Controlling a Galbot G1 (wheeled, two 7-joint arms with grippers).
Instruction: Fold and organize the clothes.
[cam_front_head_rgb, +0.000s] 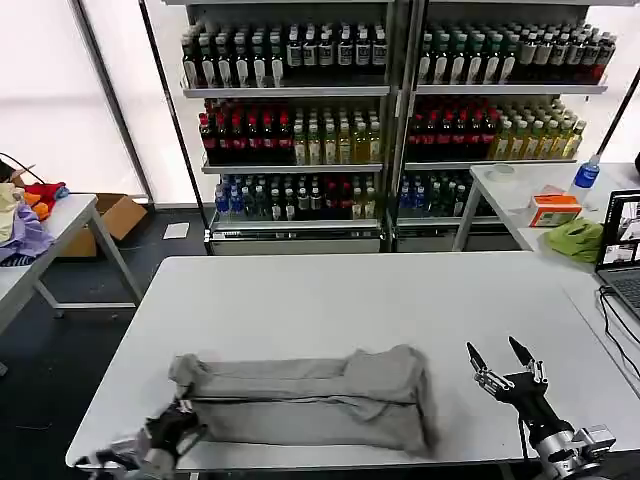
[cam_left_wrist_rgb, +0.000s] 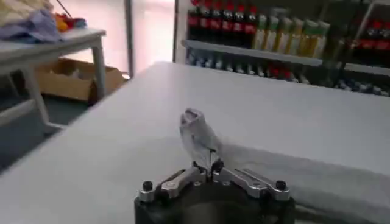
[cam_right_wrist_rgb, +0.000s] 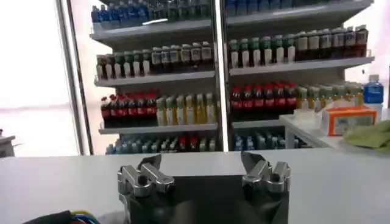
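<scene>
A pair of light grey trousers (cam_front_head_rgb: 310, 398) lies folded into a long band near the front edge of the white table (cam_front_head_rgb: 350, 290). My left gripper (cam_front_head_rgb: 180, 420) is at the band's left end, shut on a pinch of the cloth. In the left wrist view the gripper (cam_left_wrist_rgb: 210, 167) holds a small upstanding fold of grey cloth (cam_left_wrist_rgb: 196, 135) between its closed fingers. My right gripper (cam_front_head_rgb: 503, 356) hovers open over bare table to the right of the trousers, fingers spread; in the right wrist view (cam_right_wrist_rgb: 201, 161) nothing sits between them.
Shelves of bottles (cam_front_head_rgb: 390, 110) stand behind the table. A second table at right carries a laptop (cam_front_head_rgb: 622, 250), green cloth (cam_front_head_rgb: 575, 238), an orange box (cam_front_head_rgb: 553, 208) and a bottle (cam_front_head_rgb: 586, 172). A side table at left holds a heap of coloured cloth (cam_front_head_rgb: 20, 225). A cardboard box (cam_front_head_rgb: 115, 215) sits on the floor.
</scene>
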